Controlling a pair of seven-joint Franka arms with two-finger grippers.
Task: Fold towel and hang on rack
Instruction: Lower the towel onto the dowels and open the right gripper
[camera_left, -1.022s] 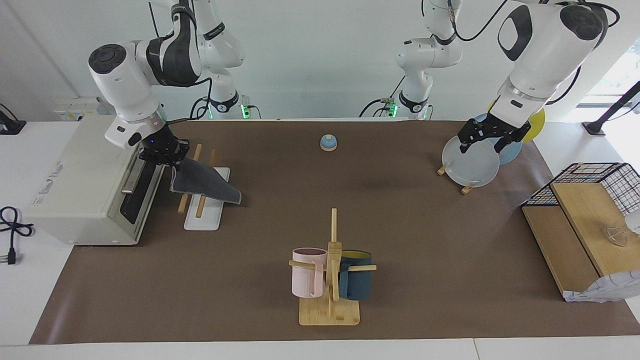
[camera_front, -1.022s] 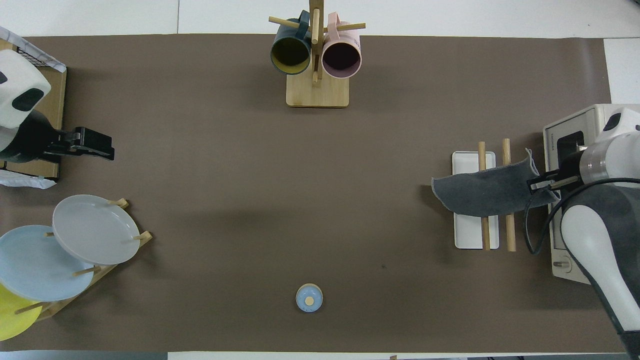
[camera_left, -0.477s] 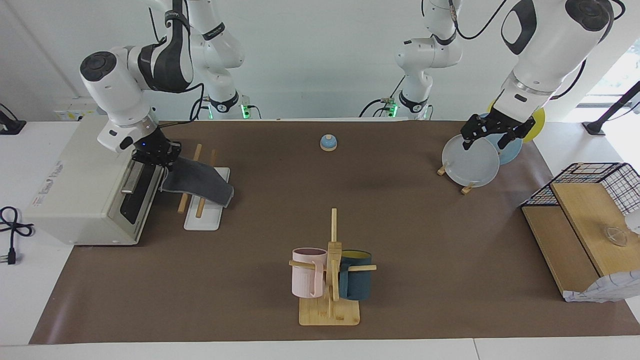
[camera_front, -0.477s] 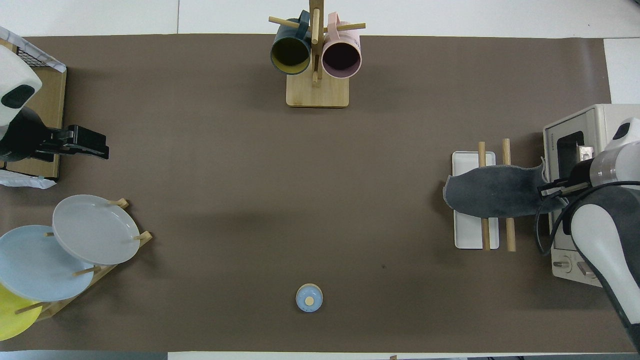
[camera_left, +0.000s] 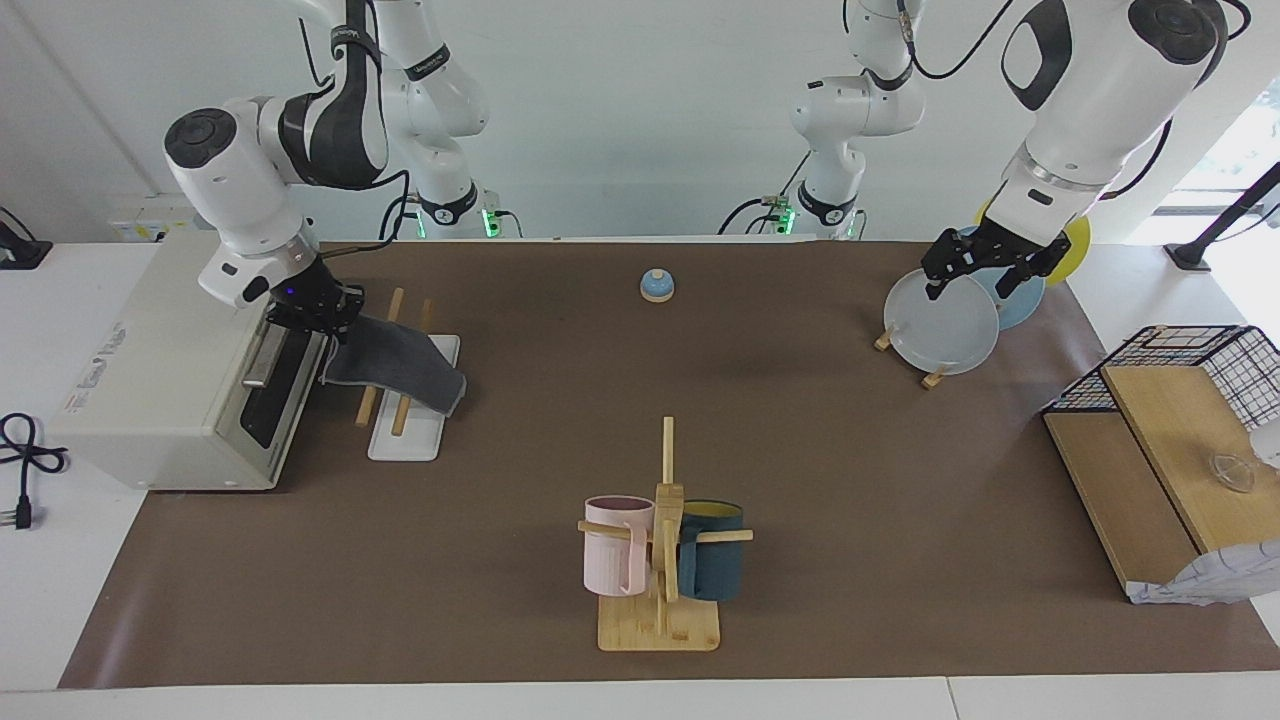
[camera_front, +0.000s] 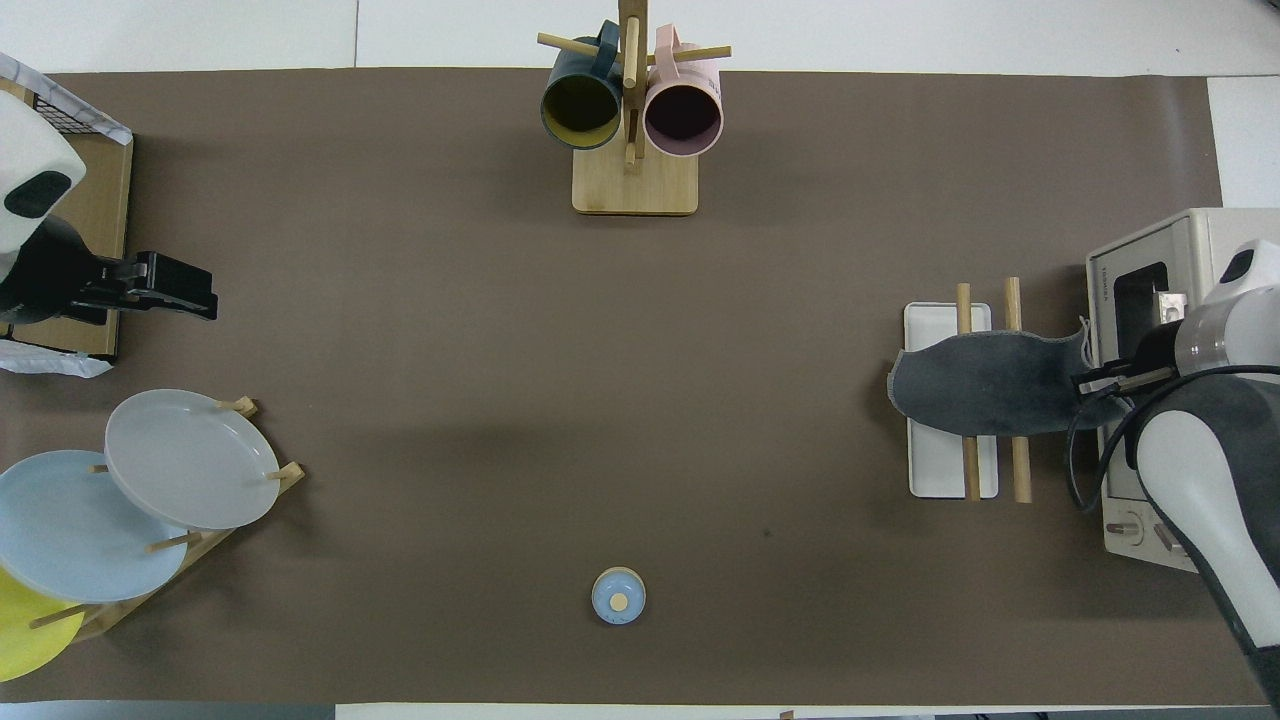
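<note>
Dark grey terry towel (camera_left: 395, 362) draped over the two-rod light-wood rack (camera_left: 402, 418).
My right gripper (camera_left: 322, 318) clamps its edge; release remains. My left gripper (camera_left: 985, 268), jaws apart, waits beside the plates (camera_left: 942, 325).

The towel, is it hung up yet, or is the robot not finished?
Nearly. Done: the towel is folded, grey side out, and draped across both rods of the rack. In hand: the right gripper is shut on the towel's end beside the toaster oven. Left: let go and move away. The left gripper waits open beside the plates.
</note>
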